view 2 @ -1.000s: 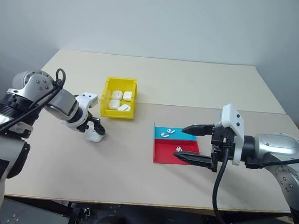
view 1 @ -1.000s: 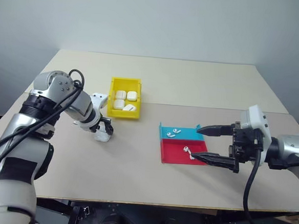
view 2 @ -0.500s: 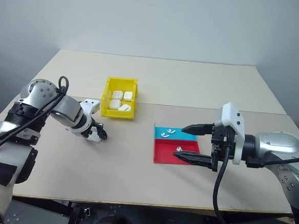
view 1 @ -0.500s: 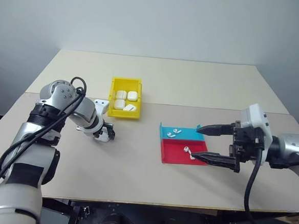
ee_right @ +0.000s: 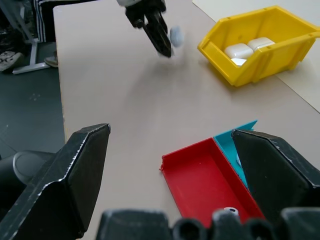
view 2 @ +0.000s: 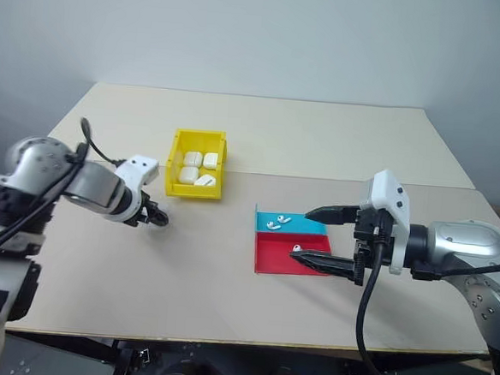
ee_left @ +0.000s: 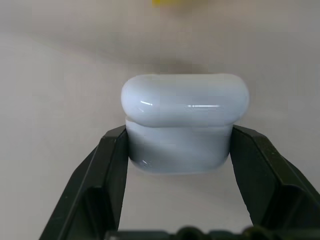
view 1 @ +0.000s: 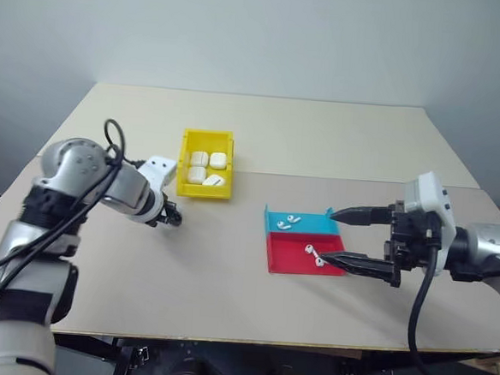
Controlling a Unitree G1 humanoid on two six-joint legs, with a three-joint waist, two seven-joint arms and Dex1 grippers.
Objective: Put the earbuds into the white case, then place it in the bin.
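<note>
My left gripper [view 1: 169, 216] is shut on the white case [ee_left: 185, 120], a glossy rounded box pinched between both black fingers [ee_left: 107, 175]. It hangs just above the table, to the left of and a little nearer than the yellow bin [view 1: 204, 191]. The right wrist view shows the held case [ee_right: 176, 36] clear of the tabletop. Two of the earbuds [view 1: 294, 219] lie in the teal half of the tray and two [view 1: 314, 255] in the red half. My right gripper [view 1: 349, 239] stands open at the tray's right edge, holding nothing.
Several white cases lie inside the yellow bin. The teal-and-red tray [view 1: 288, 257] sits right of centre on the beige table [view 1: 226, 280]. A seam in the tabletop runs across under the bin and behind the tray.
My left gripper has closed on the white case and lifted it slightly off the table, with the arm swinging outward. The right arm has stayed still.
</note>
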